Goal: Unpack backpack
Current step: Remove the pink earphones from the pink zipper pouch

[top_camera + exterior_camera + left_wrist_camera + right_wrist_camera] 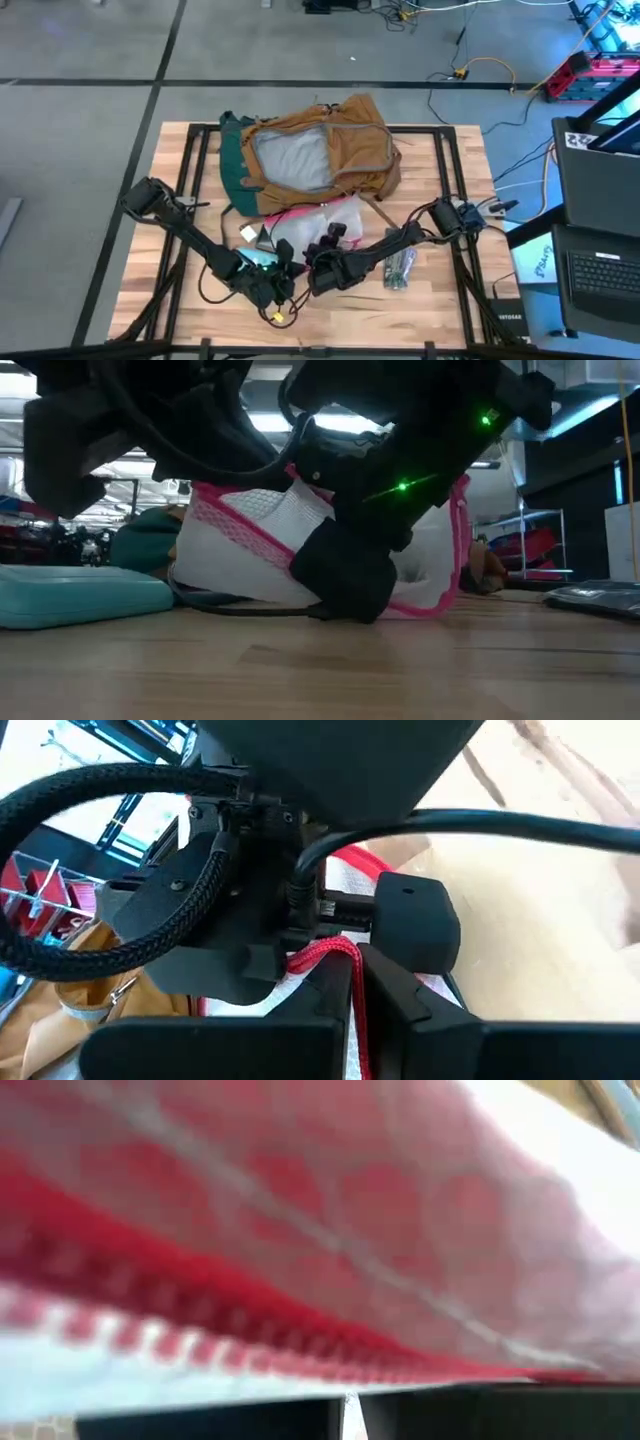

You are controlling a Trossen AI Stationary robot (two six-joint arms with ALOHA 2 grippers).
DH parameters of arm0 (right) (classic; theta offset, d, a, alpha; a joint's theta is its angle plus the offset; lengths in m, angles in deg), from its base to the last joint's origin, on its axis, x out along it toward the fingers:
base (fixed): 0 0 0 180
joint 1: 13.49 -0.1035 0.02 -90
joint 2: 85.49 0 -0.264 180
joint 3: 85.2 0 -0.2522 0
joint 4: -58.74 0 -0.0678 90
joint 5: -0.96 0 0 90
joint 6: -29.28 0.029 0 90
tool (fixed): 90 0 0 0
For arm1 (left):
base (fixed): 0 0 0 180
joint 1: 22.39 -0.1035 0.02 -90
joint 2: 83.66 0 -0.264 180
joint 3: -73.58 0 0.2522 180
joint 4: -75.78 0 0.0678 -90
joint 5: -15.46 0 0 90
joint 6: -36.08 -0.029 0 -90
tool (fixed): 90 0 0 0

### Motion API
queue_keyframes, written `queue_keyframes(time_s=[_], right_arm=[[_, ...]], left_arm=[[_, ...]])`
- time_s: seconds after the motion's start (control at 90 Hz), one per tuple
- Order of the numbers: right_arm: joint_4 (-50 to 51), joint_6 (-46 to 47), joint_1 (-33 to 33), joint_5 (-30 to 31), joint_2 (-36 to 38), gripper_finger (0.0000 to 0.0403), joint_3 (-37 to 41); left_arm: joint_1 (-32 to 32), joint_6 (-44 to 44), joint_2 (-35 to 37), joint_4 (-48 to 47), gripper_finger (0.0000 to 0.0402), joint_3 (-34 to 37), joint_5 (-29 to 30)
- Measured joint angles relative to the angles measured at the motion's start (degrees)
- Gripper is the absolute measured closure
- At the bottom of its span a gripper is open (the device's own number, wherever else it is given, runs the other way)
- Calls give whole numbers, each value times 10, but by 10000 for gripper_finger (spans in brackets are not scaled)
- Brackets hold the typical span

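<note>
Lying: one backpack (325,150) at the far middle of the wooden tabletop (450,300), its mouth open so the grey lining faces up; the teal panel shows along its left edge.
Pouches: one clear pink-edged zip pouch (315,222) just in front of the backpack, near the middle of the tabletop.
Arms: two, both reaching in to meet at the pouch's near edge.
Left tool (283,272): low at the pouch's near-left corner; its own wrist camera shows dark fingers either side of a red edge, but whether they pinch it cannot be told.
Right tool (325,255): just beside the left one, pressed against the pouch; its wrist camera is filled by pink mesh, so how far it is open cannot be told.
Other items: one small green-and-clear packet (400,268) beside the right arm; one teal flat object (80,595) on the left in the low view.
Hidden: the pouch's contents are hard to make out; the arms cover its near edge.
</note>
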Motion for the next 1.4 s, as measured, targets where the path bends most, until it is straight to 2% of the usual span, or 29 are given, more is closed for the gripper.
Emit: queue_keyframes(time_s=[0.122,0.278,0.411,0.7,0.844,0.944,1.111,1.4], right_arm=[[63,9,-23,4,-2,403,-32],[149,81,-40,14,-2,403,-45],[202,136,-43,-26,-2,398,-45],[202,126,-44,-101,-5,306,-42],[203,121,-44,-85,-6,246,-42],[200,121,-44,-67,-7,219,-42],[195,120,-37,-56,-8,208,-42],[174,106,-24,-51,-8,218,-43]], left_arm=[[1,3,0,-1,402,0,-2],[2,4,1,0,402,0,4],[3,2,1,-1,402,1,6],[3,2,1,1,402,1,6],[3,2,1,1,402,1,6],[3,0,1,1,402,1,0],[4,-6,1,1,402,2,-15],[16,-23,1,5,402,2,-20]])
